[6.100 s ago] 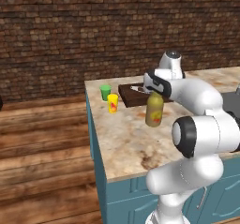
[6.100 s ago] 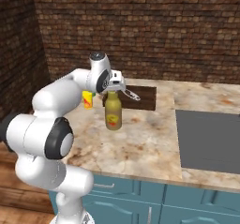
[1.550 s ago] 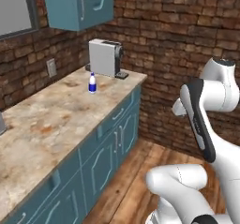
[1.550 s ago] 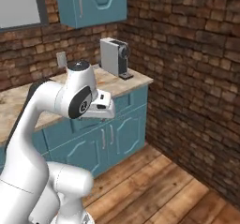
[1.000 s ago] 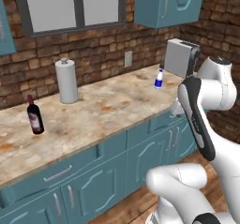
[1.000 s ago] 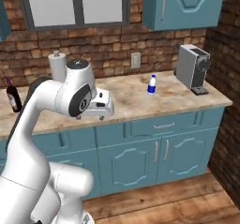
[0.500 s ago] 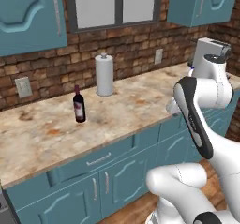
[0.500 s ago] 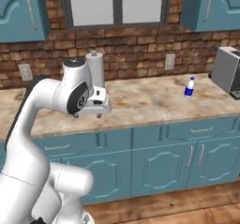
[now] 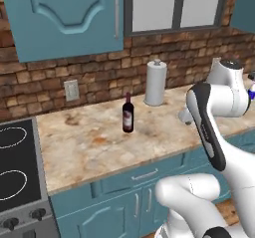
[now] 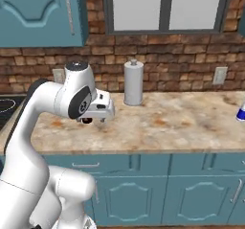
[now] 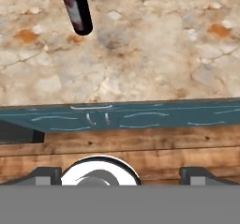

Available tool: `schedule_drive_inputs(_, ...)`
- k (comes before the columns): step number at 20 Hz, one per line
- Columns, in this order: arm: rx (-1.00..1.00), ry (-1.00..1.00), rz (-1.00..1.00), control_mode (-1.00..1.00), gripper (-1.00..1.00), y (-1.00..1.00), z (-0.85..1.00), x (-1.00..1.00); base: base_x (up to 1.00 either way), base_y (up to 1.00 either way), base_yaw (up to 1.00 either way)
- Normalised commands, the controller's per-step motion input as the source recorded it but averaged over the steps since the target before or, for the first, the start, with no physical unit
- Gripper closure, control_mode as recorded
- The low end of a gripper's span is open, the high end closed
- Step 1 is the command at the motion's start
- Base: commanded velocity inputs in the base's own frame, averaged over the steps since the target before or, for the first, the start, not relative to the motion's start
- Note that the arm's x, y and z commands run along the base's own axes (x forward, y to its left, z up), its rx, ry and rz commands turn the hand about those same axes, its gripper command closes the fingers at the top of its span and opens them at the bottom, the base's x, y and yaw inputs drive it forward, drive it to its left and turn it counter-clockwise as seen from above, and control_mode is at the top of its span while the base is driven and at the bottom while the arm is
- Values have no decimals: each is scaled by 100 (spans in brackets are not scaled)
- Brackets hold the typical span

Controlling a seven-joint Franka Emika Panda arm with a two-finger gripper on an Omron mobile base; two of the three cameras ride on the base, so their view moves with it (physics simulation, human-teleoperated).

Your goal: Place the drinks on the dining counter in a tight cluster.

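Note:
A dark wine bottle [image 9: 128, 113] with a red label stands upright on the marbled counter [image 9: 94, 147] under the windowed brick wall. In the hand view the wine bottle [image 11: 75, 7] is at the top left, well ahead of my gripper [image 11: 121, 175]. The gripper's fingertips [image 11: 44, 174] stand far apart with nothing between them, so it is open. It hangs over the counter's front edge, in front of the arm [image 10: 98, 112]. A tiny white blue-banded bottle [image 10: 241, 112] stands far right on the same counter. The olive-yellow bottle and the dining counter are out of view.
A tall grey canister [image 9: 155, 82] stands by the wall, right of the wine bottle. A stove top [image 9: 12, 172] adjoins the counter's left end. Teal cabinets [image 10: 158, 189] run below and overhead. Wooden floor [image 11: 140, 148] lies below the counter's front.
The whole scene has slid rightward as the base moved along the wall counter. The wine bottle now sits mid-view, and the stove has come in at the left. The gripper stays open.

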Motion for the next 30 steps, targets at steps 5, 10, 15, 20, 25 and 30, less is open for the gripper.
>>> schedule_drive_inputs(5, 0, 0, 0, 100, -100, 0, 0, 0, 50, 0, 44)
schedule_drive_inputs(10, 0, 0, 0, 100, -100, 0, 0, 0, 58, -6, 35)
schedule_drive_inputs(15, 0, 0, 0, 100, -100, 0, 0, 0, 73, -33, 19)
schedule_drive_inputs(20, 0, 0, 0, 100, -100, 0, 0, 0, 61, -54, 3)
schedule_drive_inputs(25, 0, 0, 0, 100, -100, 0, 0, 0, 10, 0, 0)
schedule_drive_inputs(30, 0, 0, 0, 100, -100, 0, 0, 0, 0, 0, 0)
